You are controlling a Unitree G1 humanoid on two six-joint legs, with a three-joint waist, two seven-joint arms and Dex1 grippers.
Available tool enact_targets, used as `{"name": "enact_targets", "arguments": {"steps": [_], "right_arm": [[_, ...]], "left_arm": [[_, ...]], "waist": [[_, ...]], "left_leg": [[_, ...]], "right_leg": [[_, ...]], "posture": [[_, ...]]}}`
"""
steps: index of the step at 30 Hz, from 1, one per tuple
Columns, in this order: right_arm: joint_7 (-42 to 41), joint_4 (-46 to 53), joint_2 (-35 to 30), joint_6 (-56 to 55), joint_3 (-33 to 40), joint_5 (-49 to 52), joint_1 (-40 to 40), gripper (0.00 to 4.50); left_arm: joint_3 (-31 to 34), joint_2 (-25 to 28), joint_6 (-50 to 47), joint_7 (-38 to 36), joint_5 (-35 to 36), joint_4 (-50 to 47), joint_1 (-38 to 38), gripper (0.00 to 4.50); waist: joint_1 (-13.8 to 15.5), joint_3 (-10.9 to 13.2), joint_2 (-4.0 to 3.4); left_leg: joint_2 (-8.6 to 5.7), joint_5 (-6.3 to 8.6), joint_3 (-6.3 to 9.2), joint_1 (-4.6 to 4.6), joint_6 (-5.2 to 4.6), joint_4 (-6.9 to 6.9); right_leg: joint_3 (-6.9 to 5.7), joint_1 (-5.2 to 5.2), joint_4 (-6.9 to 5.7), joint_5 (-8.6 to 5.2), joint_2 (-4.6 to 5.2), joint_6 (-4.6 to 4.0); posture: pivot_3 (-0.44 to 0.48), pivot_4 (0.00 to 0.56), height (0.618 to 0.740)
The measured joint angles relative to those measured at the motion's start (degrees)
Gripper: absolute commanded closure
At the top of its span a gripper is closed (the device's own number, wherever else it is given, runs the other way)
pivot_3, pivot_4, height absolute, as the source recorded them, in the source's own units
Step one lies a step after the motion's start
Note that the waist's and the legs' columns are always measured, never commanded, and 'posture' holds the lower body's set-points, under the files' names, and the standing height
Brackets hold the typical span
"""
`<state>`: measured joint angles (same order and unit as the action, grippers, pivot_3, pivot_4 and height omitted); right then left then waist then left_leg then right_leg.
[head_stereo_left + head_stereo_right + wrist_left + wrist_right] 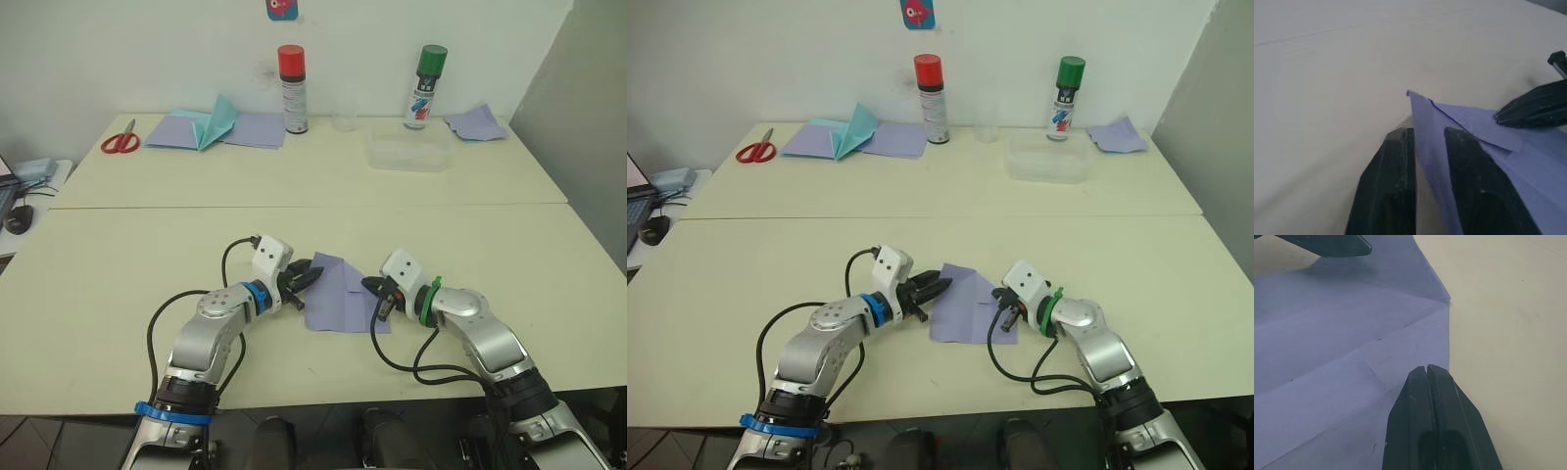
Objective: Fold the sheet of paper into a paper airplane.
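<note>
The sheet of paper (343,294) lies on the near table (118,284), between the two grippers, already partly folded with crease lines showing. The left gripper (1429,139) is closing on the sheet's left edge between its fingers, still open with the thin paper in the gap, and that edge stands lifted off the table. The right gripper (1428,369) has its fingers pressed together with nothing between them, tips down on the sheet near its right edge, acting as a hold-down.

The step in hand looks like folding the left flap over toward the middle. To do it well, the right tips should press firmly so the sheet cannot slide or turn while the left side is carried across. The lifted edge wants to travel in a low arc and land lined up on the existing centre crease, not short of it. The pinch should be light enough not to crumple the thin paper. Once laid flat, the fold needs a stroke along its line to set it sharp.

On the far table stand two spray cans (292,88) and scissors (120,140), well apart.
</note>
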<state>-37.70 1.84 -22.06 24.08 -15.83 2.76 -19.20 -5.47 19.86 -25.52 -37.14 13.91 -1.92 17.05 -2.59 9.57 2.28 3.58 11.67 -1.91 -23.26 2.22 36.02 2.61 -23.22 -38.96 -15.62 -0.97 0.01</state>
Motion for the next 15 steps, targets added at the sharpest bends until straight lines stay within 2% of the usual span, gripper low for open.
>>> {"name": "enact_targets", "arguments": {"steps": [1, 9, 15], "right_arm": [[0.1, 0.0, 0.0, 0.0, 0.0, 0.0, 0.0, 4.50], [0.3, 0.1, 0.0, 0.0, 0.0, 0.0, 0.1, 4.50], [0.3, 0.1, 0.1, 0.0, 0.0, 0.0, 0.1, 4.50]], "left_arm": [[-0.6, 0.5, 1.0, -0.1, -0.8, 0.0, 0.0, 4.47], [-6.2, 3.1, 8.0, -3.4, -6.6, 0.3, 0.9, 4.47], [-11.4, 6.6, 9.0, -5.9, -11.9, 0.3, 1.5, 4.47]], "waist": [[0.0, 0.0, 0.00], [0.0, 0.0, 0.00], [0.0, 0.0, 0.00]], "left_leg": [[0.00, 0.00, 0.00, 0.00, 0.00, 0.00], [-0.01, 0.00, -0.02, 0.00, 0.00, 0.00], [-0.01, 0.00, -0.02, 0.00, 0.00, -0.03]], "right_leg": [[0.01, 0.00, 0.01, 0.00, 0.01, 0.00], [0.03, 0.00, 0.01, -0.01, 0.02, -0.02], [0.03, -0.01, 0.02, -0.02, 0.02, -0.04]], "posture": [[0.000, 0.150, 0.740], [0.000, 0.150, 0.740], [0.000, 0.150, 0.740]]}}
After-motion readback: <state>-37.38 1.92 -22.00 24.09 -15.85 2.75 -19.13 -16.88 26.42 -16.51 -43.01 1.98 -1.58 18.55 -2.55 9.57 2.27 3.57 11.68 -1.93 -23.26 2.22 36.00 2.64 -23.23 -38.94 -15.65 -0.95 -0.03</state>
